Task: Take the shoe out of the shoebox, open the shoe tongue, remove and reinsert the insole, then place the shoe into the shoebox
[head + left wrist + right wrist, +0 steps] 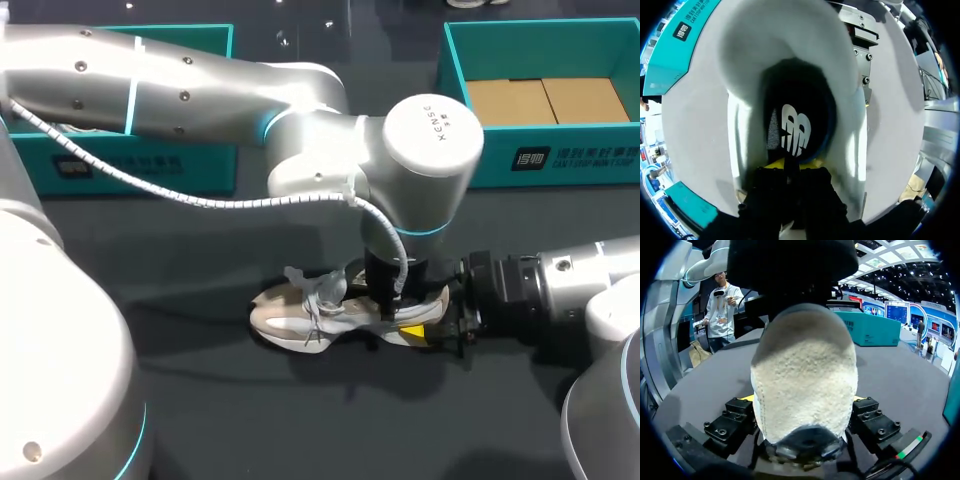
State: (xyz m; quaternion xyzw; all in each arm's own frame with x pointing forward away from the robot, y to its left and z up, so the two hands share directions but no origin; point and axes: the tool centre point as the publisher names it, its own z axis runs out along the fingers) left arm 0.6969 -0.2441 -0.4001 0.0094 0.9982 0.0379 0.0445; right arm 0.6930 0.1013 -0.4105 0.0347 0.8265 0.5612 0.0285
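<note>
shoe (296, 316) lying left-right, toe left, heel gripped in right jaws

Not much print to report, tbh. The clearest bit is a big white logo (795, 130) on the dark insole (812, 95) inside the shoe (300, 315), right ahead of the left pincer (792, 164). I won't spell out the brand.

The teal box (575, 157) across the counter (300, 420), well beyond the right pincer (442, 325), has a small black square mark and a row of dark characters on its front wall. They're too small for me to read. The other teal box (150, 165), far off beyond the left pincer, has the same kind of dark print, partly hidden by the arm's cable.

There's also a short row of tiny dark letters, turned sideways, on the round cap (434, 135) right above the left pincer.
</note>
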